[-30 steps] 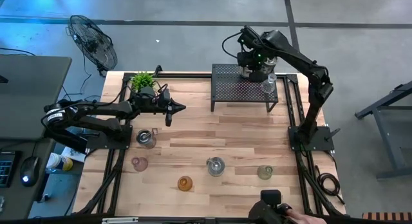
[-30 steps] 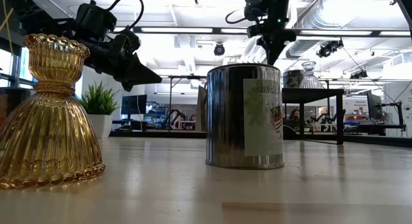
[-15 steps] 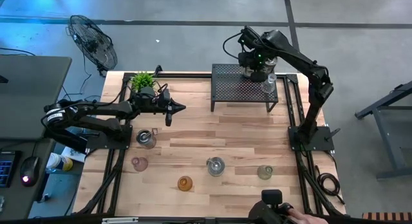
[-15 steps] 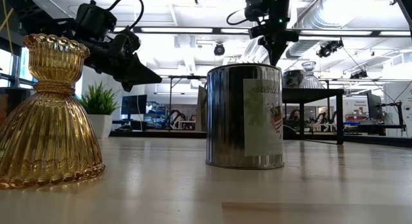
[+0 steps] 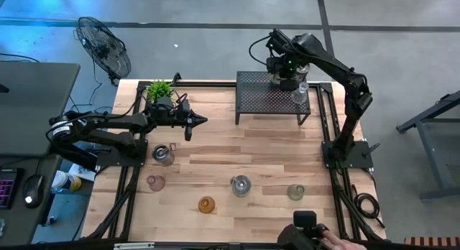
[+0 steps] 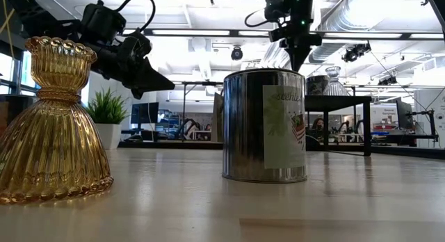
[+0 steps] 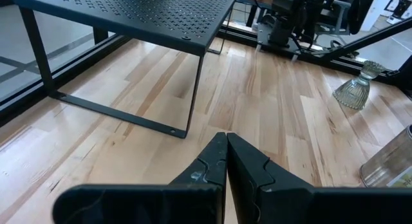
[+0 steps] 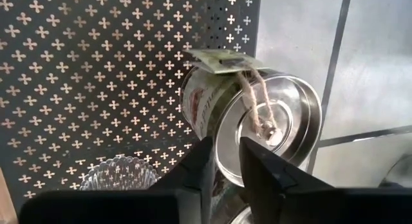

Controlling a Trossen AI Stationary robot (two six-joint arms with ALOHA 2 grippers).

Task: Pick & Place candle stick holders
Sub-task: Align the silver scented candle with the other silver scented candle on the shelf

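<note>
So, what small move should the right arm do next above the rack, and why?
Probably raise the right gripper straight up, clear of the black rack. Its fingers stand slightly apart and empty above the silvery tin holder, which sits on the rack beside a clear glass holder. The greenish holder could come next. The left gripper waits over the table.
</note>
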